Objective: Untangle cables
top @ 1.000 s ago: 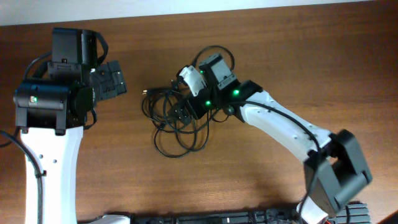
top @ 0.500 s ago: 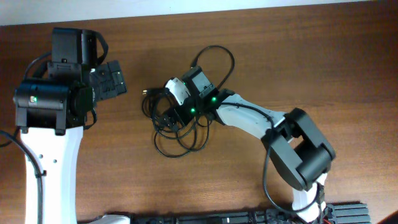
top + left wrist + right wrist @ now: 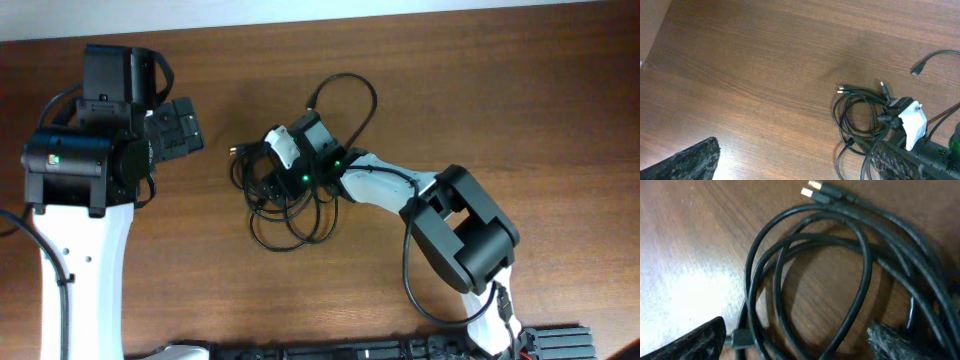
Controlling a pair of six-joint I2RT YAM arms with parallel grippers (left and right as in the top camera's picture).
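Black cords: the cables [image 3: 285,200] lie in one knotted heap near the middle of the bench [image 3: 520,110]. Their loops overlap, plug tips [image 3: 842,90] poke out at 10 o'clock, and one free strand [image 3: 375,100] arcs off toward 1 o'clock. The right claw [image 3: 795,340] is down on the heap, spread wide. Its fingers [image 3: 695,339] straddle several loops and grip nothing. The left claw [image 3: 180,128] hangs at 10 o'clock of the heap, well apart, released and empty. Assessment: the step in hand is another pick of a strand. No cord lies separated, so the task stands at an early stage. The next move calls for closing on a single strand only, then drawing it outward while the rest is pinned or left to slide. Hazard: the loops between the fingers lie stacked and crossing, so a closure here would likely catch more than one and drag the whole heap. Obstruction: the right arm [image 3: 380,185] overlies the 3 o'clock side of the heap and hides the crossings there.
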